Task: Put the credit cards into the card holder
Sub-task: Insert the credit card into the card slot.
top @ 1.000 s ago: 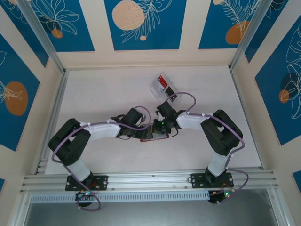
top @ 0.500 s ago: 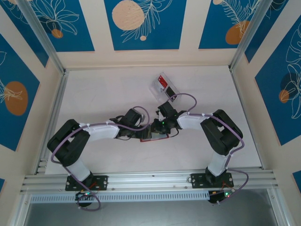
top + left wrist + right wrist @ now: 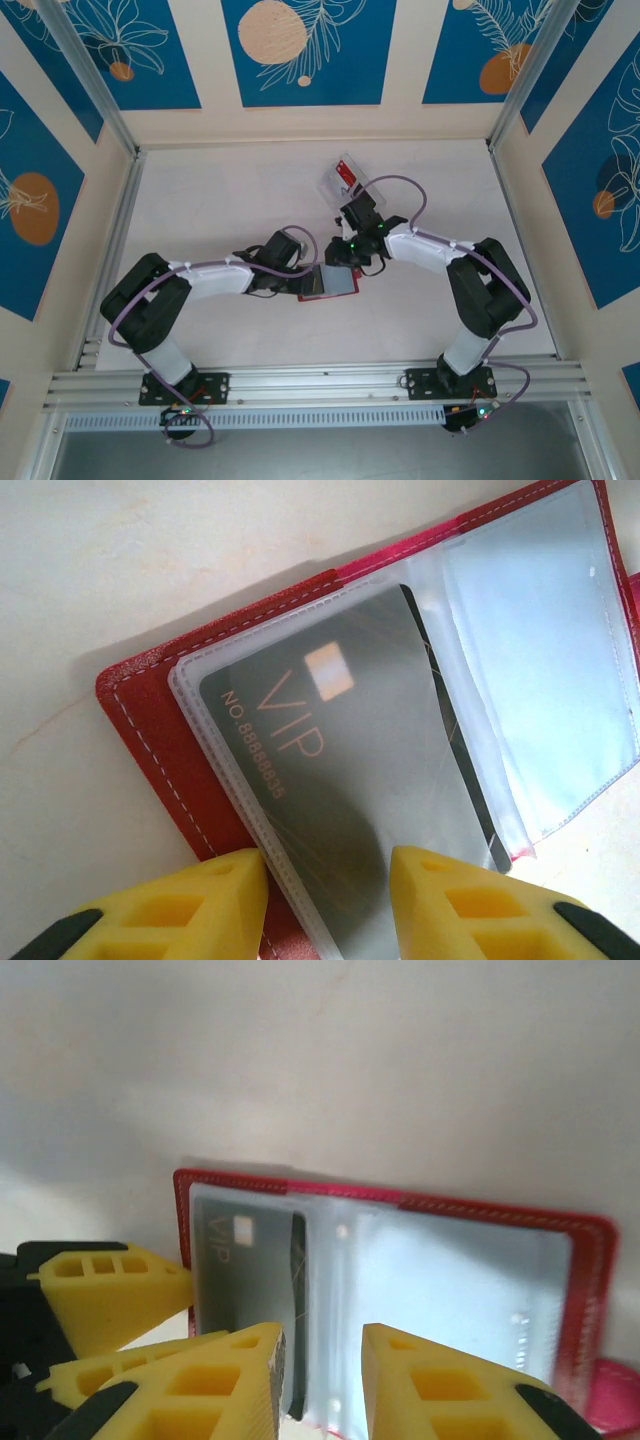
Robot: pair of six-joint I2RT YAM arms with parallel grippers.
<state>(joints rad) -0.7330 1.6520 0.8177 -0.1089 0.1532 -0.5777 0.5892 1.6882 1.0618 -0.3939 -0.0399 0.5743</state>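
Note:
The card holder [image 3: 336, 284] lies open on the table, red cover [image 3: 150, 740] down and clear pockets up. A black VIP credit card [image 3: 340, 780] sits in its left pocket, also seen in the right wrist view [image 3: 245, 1270]. My left gripper [image 3: 325, 900] is open, its yellow fingertips down on the holder's near edge, one over the red cover and one over the pocket; in the top view it [image 3: 302, 283] is at the holder's left end. My right gripper [image 3: 320, 1380] is open with nothing in it, above the holder's middle fold [image 3: 345, 263].
A clear plastic tray [image 3: 333, 187] stands on the far side of the right gripper, with a red card [image 3: 347, 170] and a black card [image 3: 362, 190] in it. Aluminium rails edge the table on the left, right and near sides.
My right gripper has gone from shut to open and drawn back towards the far right, uncovering the holder. The left arm has barely moved.

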